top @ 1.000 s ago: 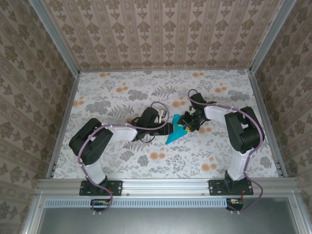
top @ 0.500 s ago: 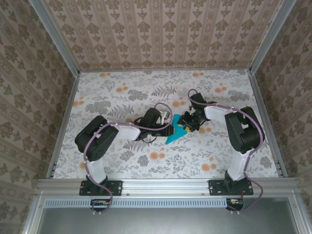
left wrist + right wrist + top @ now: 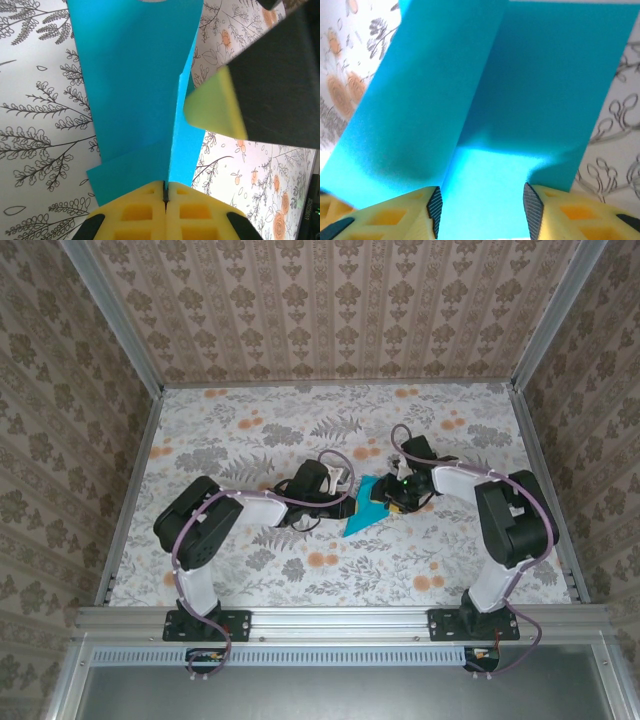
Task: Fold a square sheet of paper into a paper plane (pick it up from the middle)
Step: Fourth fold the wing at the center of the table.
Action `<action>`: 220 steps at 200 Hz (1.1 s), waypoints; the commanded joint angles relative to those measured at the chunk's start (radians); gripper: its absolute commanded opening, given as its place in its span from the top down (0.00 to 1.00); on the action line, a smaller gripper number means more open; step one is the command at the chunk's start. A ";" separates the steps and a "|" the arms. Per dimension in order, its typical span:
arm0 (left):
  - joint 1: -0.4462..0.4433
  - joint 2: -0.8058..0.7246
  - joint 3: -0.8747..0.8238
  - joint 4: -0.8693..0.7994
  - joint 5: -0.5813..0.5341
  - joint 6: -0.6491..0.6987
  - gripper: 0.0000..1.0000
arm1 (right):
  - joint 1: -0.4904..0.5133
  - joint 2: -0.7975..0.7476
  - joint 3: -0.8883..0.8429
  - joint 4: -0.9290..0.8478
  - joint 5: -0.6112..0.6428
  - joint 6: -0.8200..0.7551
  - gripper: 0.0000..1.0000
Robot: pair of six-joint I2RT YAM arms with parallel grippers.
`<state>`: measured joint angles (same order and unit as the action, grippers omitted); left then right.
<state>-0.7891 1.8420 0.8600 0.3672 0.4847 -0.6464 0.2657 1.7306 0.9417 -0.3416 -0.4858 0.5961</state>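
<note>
Floral tabletop [image 3: 250,430], creased teal paper [image 3: 362,515] tight between left fingers [image 3: 137,212], right fingers [image 3: 385,215] apart astride it

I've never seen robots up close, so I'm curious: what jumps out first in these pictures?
A bright teal sheet of paper, already creased, stands out vividly in the middle of the flower-patterned table. Both grippers meet at it. The left gripper has its yellow pads pinched shut on one edge of the paper, while the right gripper straddles the sheet with its jaws apart.
</note>
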 commanded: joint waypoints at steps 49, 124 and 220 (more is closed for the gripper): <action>0.010 0.054 0.040 0.027 0.068 -0.010 1.00 | -0.003 -0.032 -0.016 0.069 -0.090 -0.053 0.40; 0.013 0.049 0.010 0.089 0.055 -0.062 1.00 | -0.002 0.043 0.020 0.064 -0.081 -0.060 0.42; 0.011 0.091 0.035 0.122 0.089 -0.068 0.77 | -0.003 0.087 0.032 0.061 -0.073 -0.060 0.41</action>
<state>-0.7837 1.9083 0.8730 0.4606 0.5400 -0.7151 0.2653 1.7893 0.9623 -0.2836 -0.5621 0.5518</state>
